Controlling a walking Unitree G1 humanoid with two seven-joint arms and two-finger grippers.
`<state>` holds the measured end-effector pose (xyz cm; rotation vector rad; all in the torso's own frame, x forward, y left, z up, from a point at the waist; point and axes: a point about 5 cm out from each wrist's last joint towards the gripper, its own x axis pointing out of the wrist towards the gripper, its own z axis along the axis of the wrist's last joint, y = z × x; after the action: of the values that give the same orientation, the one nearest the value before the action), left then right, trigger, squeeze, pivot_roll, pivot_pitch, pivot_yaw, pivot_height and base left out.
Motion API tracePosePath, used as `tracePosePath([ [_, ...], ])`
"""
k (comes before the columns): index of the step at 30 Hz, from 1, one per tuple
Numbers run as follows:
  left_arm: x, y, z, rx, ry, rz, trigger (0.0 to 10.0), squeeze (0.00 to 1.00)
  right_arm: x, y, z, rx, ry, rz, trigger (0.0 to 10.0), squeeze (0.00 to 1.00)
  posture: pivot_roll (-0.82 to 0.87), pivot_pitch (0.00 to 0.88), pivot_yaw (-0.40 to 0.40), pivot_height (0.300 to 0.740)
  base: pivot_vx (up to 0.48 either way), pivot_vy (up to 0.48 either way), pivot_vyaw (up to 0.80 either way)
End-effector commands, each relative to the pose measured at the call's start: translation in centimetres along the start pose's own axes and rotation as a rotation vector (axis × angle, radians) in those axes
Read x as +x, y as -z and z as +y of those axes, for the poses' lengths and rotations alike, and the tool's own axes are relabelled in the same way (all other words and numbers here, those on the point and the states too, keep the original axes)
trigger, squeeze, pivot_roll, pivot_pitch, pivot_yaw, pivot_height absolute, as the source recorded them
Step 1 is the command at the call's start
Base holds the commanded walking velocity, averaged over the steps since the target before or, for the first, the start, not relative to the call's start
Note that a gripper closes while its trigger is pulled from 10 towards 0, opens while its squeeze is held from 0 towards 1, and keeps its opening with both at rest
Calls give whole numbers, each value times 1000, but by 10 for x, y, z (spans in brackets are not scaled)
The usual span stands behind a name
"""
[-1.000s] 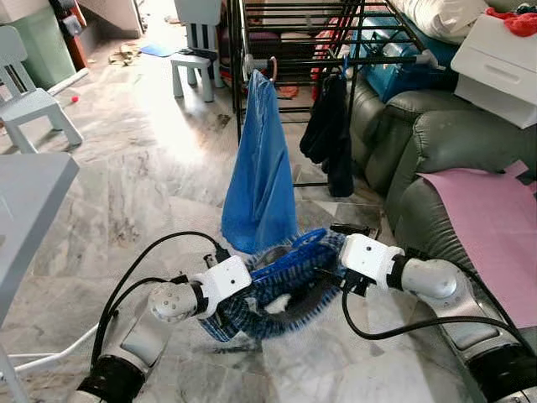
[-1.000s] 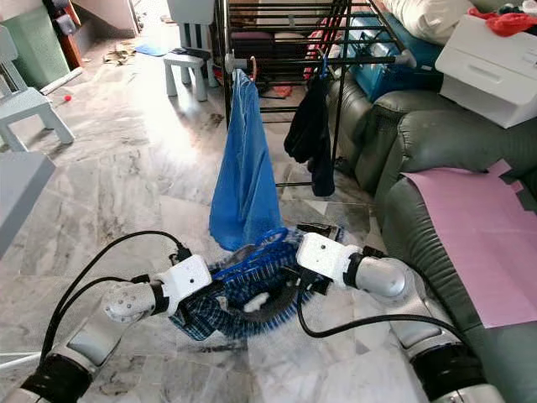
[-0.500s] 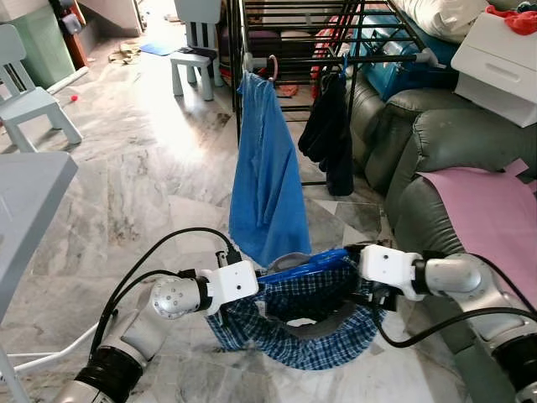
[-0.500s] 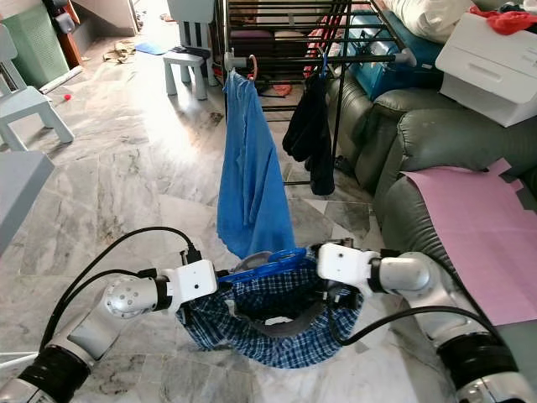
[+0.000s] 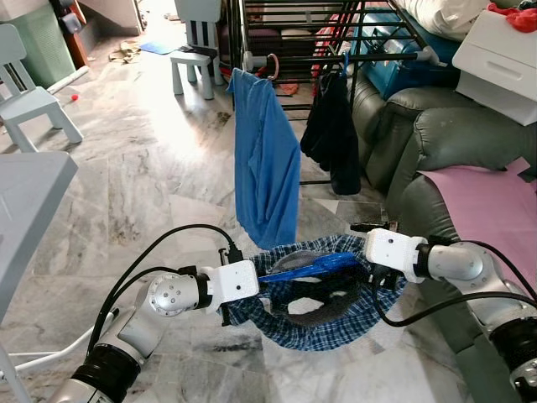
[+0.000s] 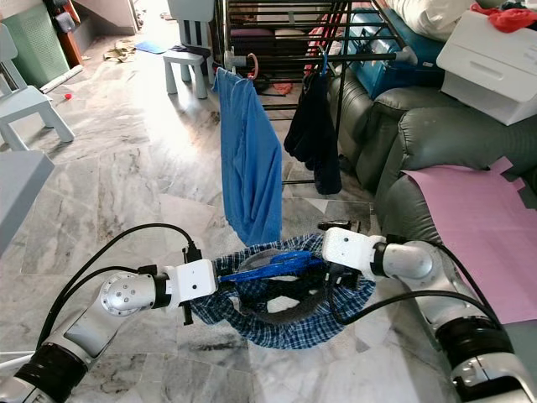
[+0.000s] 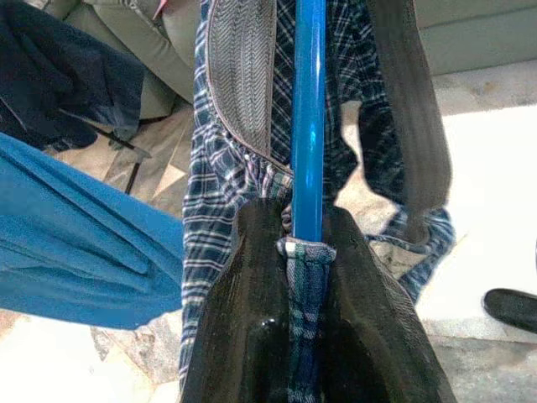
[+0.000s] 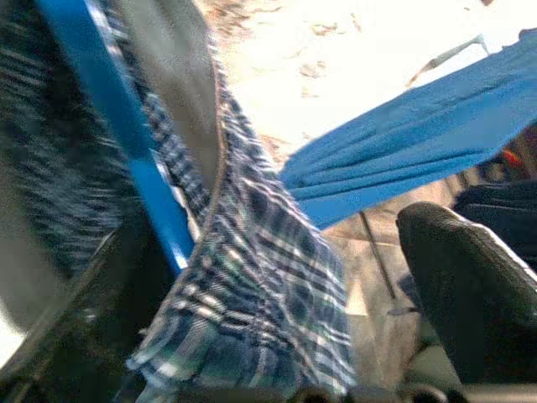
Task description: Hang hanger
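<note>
- Blue plastic hanger (image 5: 306, 266) carrying dark blue plaid shorts with a grey waistband (image 5: 319, 312) is held low over the marble floor (image 5: 151, 193), between the two arms, just in front of the black metal drying rack (image 5: 294, 34).
- Left gripper (image 7: 306, 252): fingers (image 7: 243, 319) clamped on the hanger's bar, with a fold of plaid cloth pinched in alongside it.
- Right gripper (image 5: 377, 273) is at the other end of the hanger, against the waistband. Its wrist view shows one finger (image 8: 470, 285) standing away from the cloth and bar, so the fingers look apart; whether it bears any load I cannot tell.
- A long blue garment (image 5: 267, 168) and a dark garment (image 5: 331, 138) already hang from the rack's rail.
- Green leather sofa (image 5: 419, 143) sits just right of the rack.
- Risks, as I judge them:
  - The shorts sag deeply; a tilt during the lift could slide them off the bar.
  - Cloth caught in the left grip may drag the shorts on release.
  - The hook could snag the hanging blue garment on approach.
  - The rail is high and far; a long reach could miss it.
</note>
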<state>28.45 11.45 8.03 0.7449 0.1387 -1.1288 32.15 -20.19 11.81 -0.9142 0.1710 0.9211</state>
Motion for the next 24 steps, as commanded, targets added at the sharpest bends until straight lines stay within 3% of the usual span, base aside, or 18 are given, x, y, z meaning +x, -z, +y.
tracePosePath([
  [1, 0, -10, 6, 45, 0, -34, 10000, 0, 0, -1, -8, -26, 56, -8, 10000, 0, 48, 71, -5, 740, 0, 0, 0],
  [6, -2, -12, 11, 55, -22, -46, 10000, 0, 4, 5, -5, 5, 57, 10, 10000, 0, 58, 65, -5, 740, 0, 0, 0],
  [7, -2, -13, 11, 56, -24, -48, 10000, 0, 4, 8, -2, 9, 43, 21, 4118, 0, 58, 65, -5, 740, 0, 0, 0],
  [8, -2, -14, 12, 59, -27, -52, 10000, 0, 5, 11, 3, 32, 16, 27, 0, 0, 64, 64, -6, 740, 0, 0, 0],
  [24, -1, -22, 26, 100, -124, -93, 10000, 0, 10, 13, 18, 120, -106, -16, 0, 0, 68, 59, -4, 740, 0, 0, 0],
])
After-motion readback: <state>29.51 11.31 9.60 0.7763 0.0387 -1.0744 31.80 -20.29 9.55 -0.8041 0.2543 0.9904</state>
